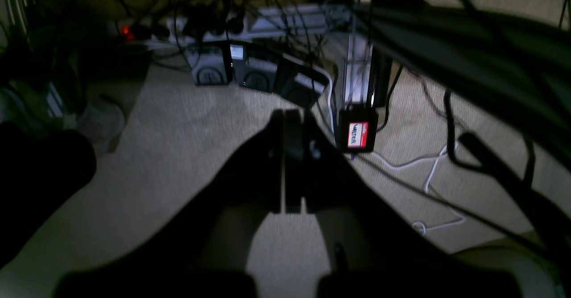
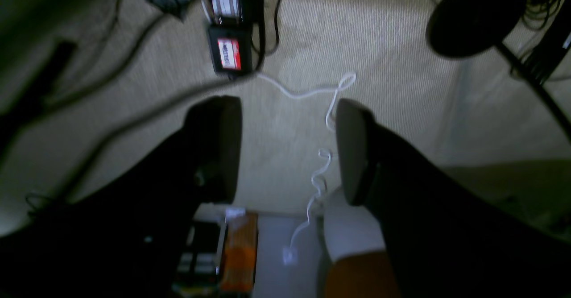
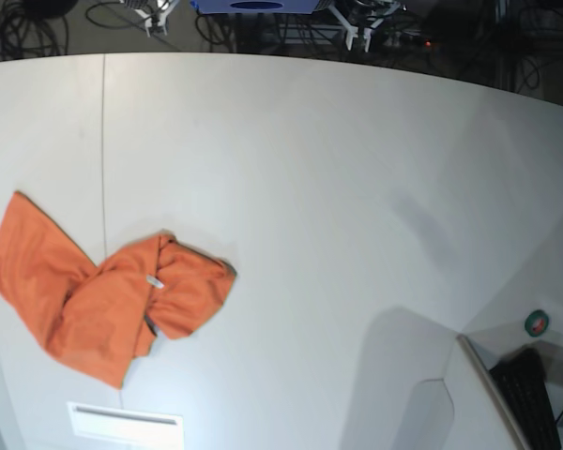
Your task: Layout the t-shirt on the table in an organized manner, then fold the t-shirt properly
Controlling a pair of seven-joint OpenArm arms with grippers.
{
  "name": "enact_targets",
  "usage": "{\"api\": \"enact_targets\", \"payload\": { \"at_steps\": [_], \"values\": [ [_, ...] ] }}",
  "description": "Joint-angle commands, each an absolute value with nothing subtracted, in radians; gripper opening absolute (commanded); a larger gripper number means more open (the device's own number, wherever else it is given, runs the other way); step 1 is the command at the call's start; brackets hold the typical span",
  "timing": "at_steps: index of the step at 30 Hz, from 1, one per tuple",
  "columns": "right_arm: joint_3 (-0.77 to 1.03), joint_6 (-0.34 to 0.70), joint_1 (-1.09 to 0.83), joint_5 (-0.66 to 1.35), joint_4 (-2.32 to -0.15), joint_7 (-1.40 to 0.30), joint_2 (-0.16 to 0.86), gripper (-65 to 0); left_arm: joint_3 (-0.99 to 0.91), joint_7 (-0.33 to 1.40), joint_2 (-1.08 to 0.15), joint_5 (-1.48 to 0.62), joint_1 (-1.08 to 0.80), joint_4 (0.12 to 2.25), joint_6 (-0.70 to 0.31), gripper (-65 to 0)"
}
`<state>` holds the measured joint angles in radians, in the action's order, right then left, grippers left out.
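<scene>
white table [image 3: 338,187] with thin seam line, crumpled orange t-shirt [image 3: 103,291] lying at its left side

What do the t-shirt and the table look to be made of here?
T-shirt: soft woven or knit cloth, probably cotton-like, matte orange; it lies crumpled in loose folds with a small white tag showing. Table: a hard, smooth white sheet, likely laminate or painted board, matte with only faint soft shading; a thin seam line runs across it near the shirt.

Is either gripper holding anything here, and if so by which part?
Nothing is held. The left gripper is shut on nothing, the right gripper open and empty. The t-shirt lies crumpled on the table, untouched.
</scene>
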<state>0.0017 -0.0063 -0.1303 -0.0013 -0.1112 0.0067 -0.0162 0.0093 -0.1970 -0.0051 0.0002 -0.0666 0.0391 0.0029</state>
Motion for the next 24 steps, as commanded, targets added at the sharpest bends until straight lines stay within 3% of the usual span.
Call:
{"api": "enact_targets", "payload": {
  "at_steps": [1,4,6,13,15,21,24],
  "values": [
    [-0.001,-0.002,-0.131,-0.002,-0.111,0.007,-0.012,-34.7,0.01,-0.203,-0.005,0.005,-0.062,0.039,0.01,-64.5],
    [-0.001,-0.002,-0.133,-0.002,-0.111,0.007,-0.012,-47.6,0.01,-0.203,-0.008,0.005,-0.062,0.039,0.01,-64.5],
    [-0.001,-0.002,-0.133,-0.002,-0.111,0.007,-0.012,-65.0,0.01,-0.203,-0.008,0.005,-0.062,0.039,0.01,-64.5],
    [0.002,-0.002,-0.133,-0.001,-0.111,0.007,-0.01,-65.0,0.01,-0.203,-0.008,0.005,-0.062,0.039,0.01,-64.2],
    [0.002,-0.002,-0.134,-0.001,-0.111,0.007,-0.01,-65.0,0.01,-0.202,-0.008,0.005,-0.064,0.039,0.01,-61.5],
    [0.004,-0.002,-0.134,0.001,-0.111,0.007,-0.012,-65.0,0.012,-0.202,-0.008,0.005,-0.071,0.039,0.01,-32.1],
    [0.004,-0.002,-0.134,0.001,-0.111,0.007,-0.012,-65.0,0.012,-0.202,-0.008,0.005,-0.071,0.039,0.01,-25.3]
  ]
}}
